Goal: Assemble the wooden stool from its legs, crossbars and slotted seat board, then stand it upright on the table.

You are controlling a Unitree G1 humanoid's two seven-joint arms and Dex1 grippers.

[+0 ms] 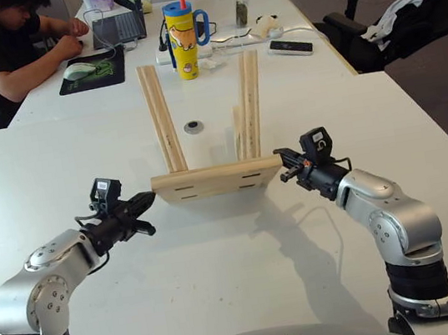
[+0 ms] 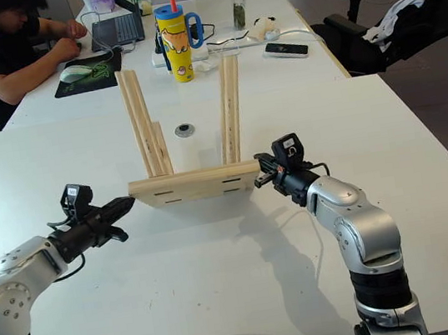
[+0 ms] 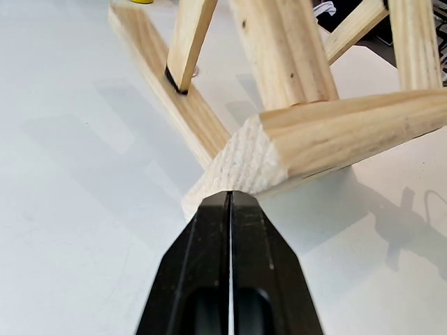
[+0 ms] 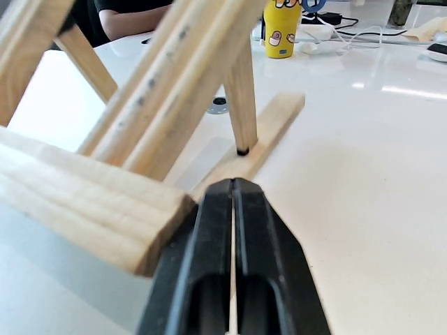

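Stool (image 1: 216, 180) looks assembled but lies on its side on the desk (image 1: 224, 277), legs (image 1: 165, 126) pointing away from you. Both jaws are shut and empty, tips at the seat's (image 2: 193, 185) two ends. Standing it upright remains: you must press the ends and tip it.

Bright, soft shadows; wrist close-ups blurred.

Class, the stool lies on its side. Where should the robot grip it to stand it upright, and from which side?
Probably the seat board by its two short ends, left gripper from the left, right gripper from the right. It stands on edge, its ends bare, while the legs crowd its far face. Both grippers, shut, must open.
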